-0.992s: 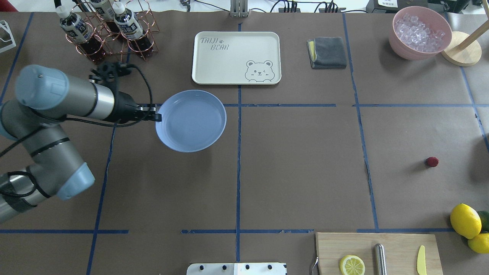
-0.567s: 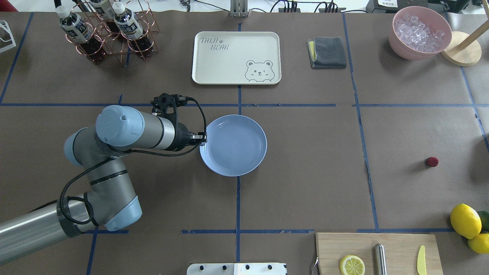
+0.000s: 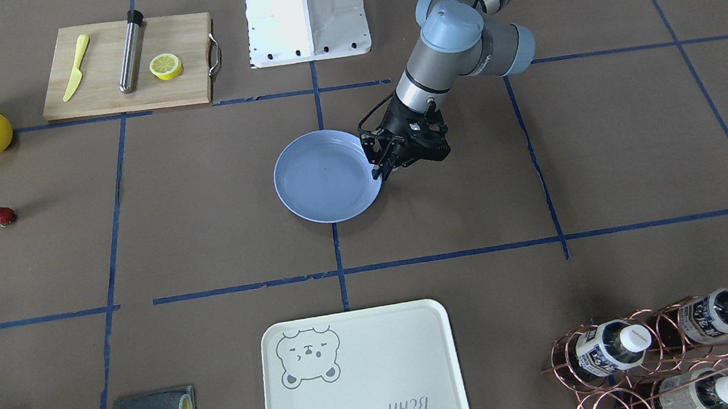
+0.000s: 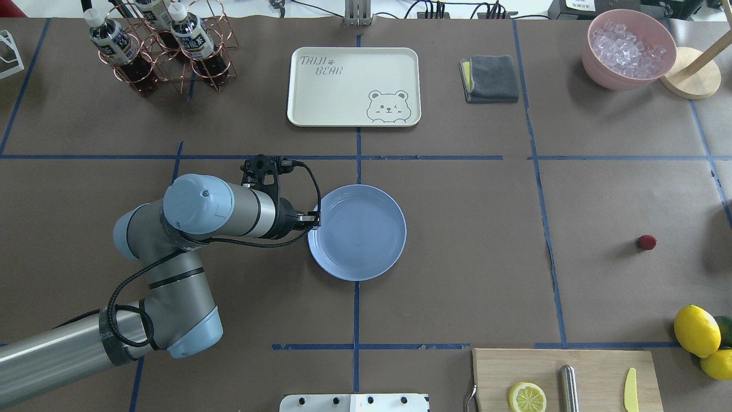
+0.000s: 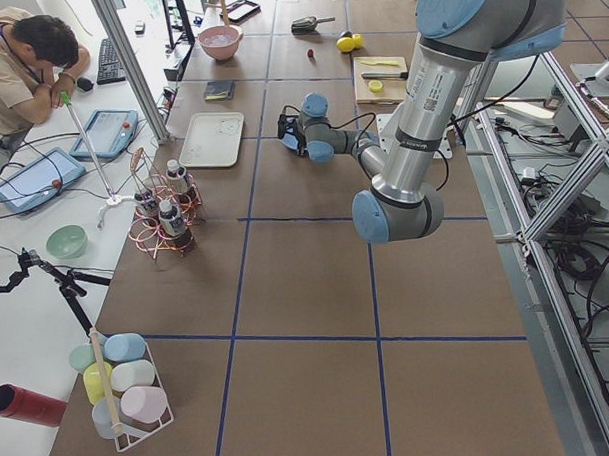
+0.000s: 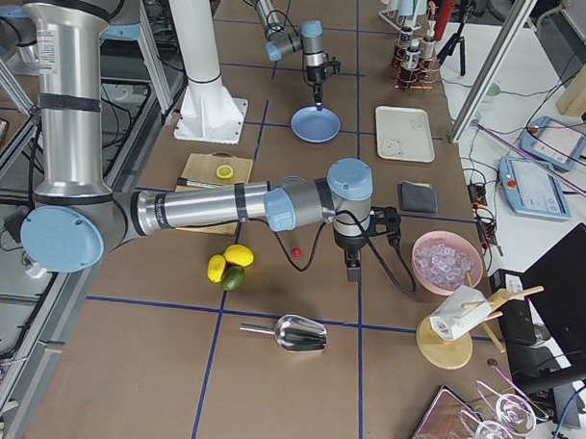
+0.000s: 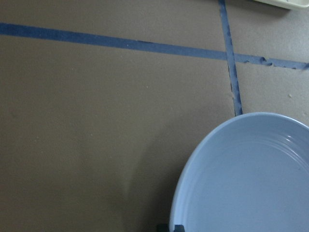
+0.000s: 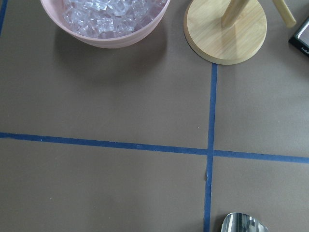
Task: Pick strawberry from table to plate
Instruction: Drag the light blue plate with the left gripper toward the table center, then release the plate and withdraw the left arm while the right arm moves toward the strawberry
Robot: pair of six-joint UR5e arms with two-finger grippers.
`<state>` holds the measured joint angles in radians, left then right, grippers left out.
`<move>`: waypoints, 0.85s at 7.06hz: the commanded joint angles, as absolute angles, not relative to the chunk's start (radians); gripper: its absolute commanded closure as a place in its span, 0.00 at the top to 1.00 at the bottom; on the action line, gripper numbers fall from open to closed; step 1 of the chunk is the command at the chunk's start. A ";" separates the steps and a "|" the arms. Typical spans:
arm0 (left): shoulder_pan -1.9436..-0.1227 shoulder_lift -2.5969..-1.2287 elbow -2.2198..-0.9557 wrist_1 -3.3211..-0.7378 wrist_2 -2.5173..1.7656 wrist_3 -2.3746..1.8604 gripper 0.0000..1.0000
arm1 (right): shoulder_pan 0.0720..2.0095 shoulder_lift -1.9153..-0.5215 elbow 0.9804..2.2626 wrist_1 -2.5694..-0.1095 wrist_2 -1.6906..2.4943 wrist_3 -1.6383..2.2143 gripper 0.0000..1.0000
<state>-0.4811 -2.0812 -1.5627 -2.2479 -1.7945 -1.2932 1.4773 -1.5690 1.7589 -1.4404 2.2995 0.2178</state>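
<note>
At mid-table left jaws release the plate (image 4: 384, 254) rim; right jaws empty, open or closed unclear; pink bowl (image 4: 607, 80) holds ice (image 4: 626, 48).

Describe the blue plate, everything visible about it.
The plate is round, shallow and light blue, plastic-looking, with a raised rim and faint rings inside. It is empty and level, near the middle of the table, lying across a blue tape line. The left gripper is releasing its rim from its jaws on the robot's left side. The strawberry lies far off, well apart from it.
</note>
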 commanded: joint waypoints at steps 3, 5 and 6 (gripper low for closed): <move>-0.666 -1.989 -1.705 -2.084 -1.941 -0.995 1.00 | 1.471 -1.563 1.807 -1.437 2.299 0.212 1.00; -0.924 -1.939 -1.840 -1.761 -2.038 -0.564 1.00 | 1.399 -1.563 1.917 -1.439 2.301 0.216 1.00; -1.072 -1.939 -1.826 -1.633 -2.078 -0.393 1.00 | 1.296 -1.487 1.922 -1.440 2.295 0.219 1.00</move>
<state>-0.9074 -1.9502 -1.8103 -1.7956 -2.0284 -0.6123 1.3872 -1.5432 1.8994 -1.4392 2.2999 0.2147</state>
